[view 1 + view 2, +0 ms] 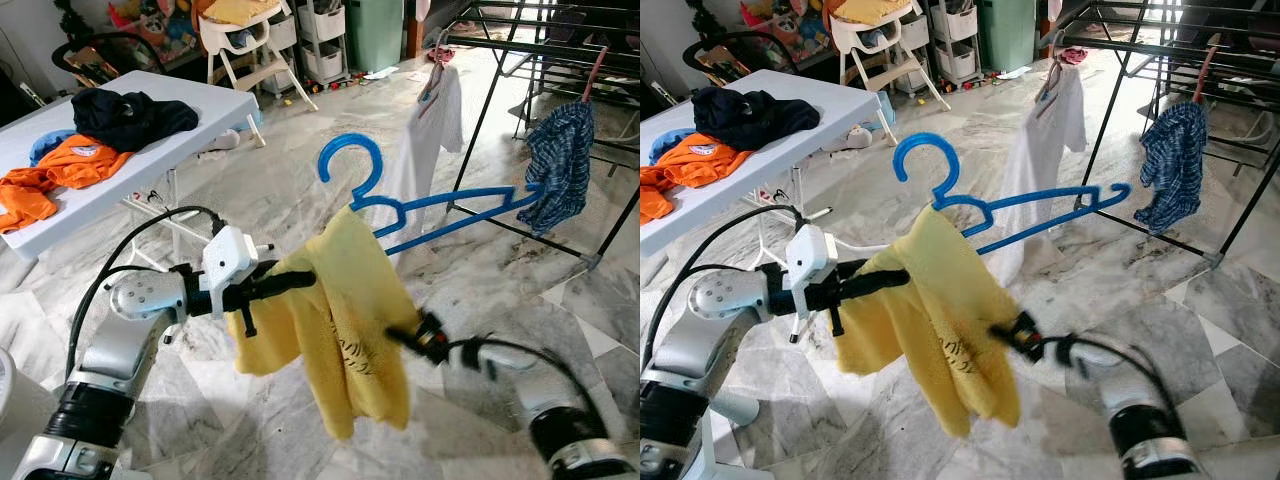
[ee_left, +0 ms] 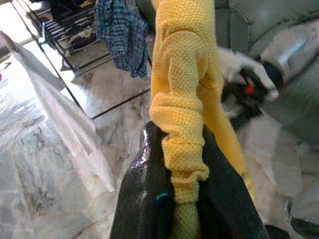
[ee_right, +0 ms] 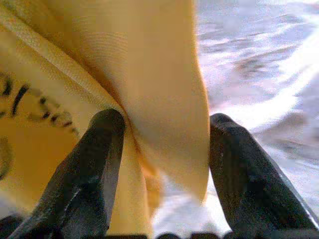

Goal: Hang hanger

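A blue plastic hanger point(image 1: 420, 205) is held up in the air in front of the robot, its hook pointing up and its far arm reaching toward the drying rack point(image 1: 560, 60). A yellow shirt point(image 1: 340, 320) is draped over the near end of the hanger and hangs down between the two arms. The left gripper point(image 1: 285, 282) is clenched on a bunched fold of that shirt; in the left wrist view the yellow fabric is squeezed tight between its black fingers point(image 2: 144, 199). The right gripper point(image 3: 159, 164) reaches in at the lower edge of the shirt, blurred in the head views. In the right wrist view its two fingers stand apart with a hanging fold of the yellow cloth between them, one finger touching the cloth, the other clear of it.

On the black metal drying rack behind, a white shirt point(image 1: 425, 150) hangs on its own hanger and a blue checked garment point(image 1: 560, 160) hangs further along. To the robot's left stands a white folding table point(image 1: 190, 130) carrying an orange garment point(image 1: 60, 175) and a dark garment point(image 1: 130, 115). The floor point(image 1: 280, 190) is pale marble tile.
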Robot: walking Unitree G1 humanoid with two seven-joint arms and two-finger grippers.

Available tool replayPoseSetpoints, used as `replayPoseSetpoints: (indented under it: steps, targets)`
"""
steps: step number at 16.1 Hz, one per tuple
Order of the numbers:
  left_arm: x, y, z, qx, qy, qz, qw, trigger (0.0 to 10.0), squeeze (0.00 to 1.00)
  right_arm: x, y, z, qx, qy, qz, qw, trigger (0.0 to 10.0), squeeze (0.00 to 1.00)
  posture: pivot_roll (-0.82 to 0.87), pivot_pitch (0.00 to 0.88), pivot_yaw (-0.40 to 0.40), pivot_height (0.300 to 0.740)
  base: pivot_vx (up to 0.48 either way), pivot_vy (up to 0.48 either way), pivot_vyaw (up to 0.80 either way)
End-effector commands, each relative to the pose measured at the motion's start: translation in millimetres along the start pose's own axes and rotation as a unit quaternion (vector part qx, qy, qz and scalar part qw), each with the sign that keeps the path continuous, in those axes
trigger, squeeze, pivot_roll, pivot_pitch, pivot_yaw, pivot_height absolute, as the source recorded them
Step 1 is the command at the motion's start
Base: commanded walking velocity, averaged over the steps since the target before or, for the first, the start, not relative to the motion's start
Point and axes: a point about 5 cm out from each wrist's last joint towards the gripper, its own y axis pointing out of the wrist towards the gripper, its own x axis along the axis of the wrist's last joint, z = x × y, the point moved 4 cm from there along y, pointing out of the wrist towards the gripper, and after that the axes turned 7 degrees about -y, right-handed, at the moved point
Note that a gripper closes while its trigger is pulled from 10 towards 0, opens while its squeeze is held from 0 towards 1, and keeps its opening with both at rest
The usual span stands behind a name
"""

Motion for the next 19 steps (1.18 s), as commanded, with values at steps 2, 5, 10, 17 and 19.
replayPoseSetpoints:
  steps: [2,5,10,17,19]
  targets:
    - [6,-10.1,5.2,0.013,0.013,-0.004,1.000,0.0,0.00,10,-5.8,-23.5,-0.054,-0.004,-0.015,0.998,0.0,0.00,-0.10,0.011,0.156,0.740,0.000,0.000,0.00]
    - [5,-9.4,5.6,0.017,0.012,-0.006,1.000,0.0,0.00,9,-11.0,-33.0,-0.083,-0.008,-0.014,0.996,0.0,0.00,-0.11,0.009,0.152,0.740,0.000,0.000,0.00]
    - [5,-7.9,6.4,0.020,0.011,-0.010,1.000,0.0,0.00,18,-8.6,-6.3,0.016,0.004,-0.059,0.998,6.8,0.00,-0.10,0.007,0.153,0.740,0.000,0.000,0.00]
    - [-15,-7.2,21.5,0.088,0.006,-0.011,0.996,0.0,0.00,12,-24.7,-3.1,0.062,-0.020,-0.034,0.997,10.0,1.00,-0.13,0.004,0.125,0.740,0.000,0.000,0.00]
    - [-20,-3.1,16.9,0.098,-0.003,-0.023,0.995,0.0,0.00,16,-24.1,3.8,0.085,-0.028,-0.033,0.995,10.0,1.00,-0.14,0.000,0.083,0.740,0.000,0.000,0.00]
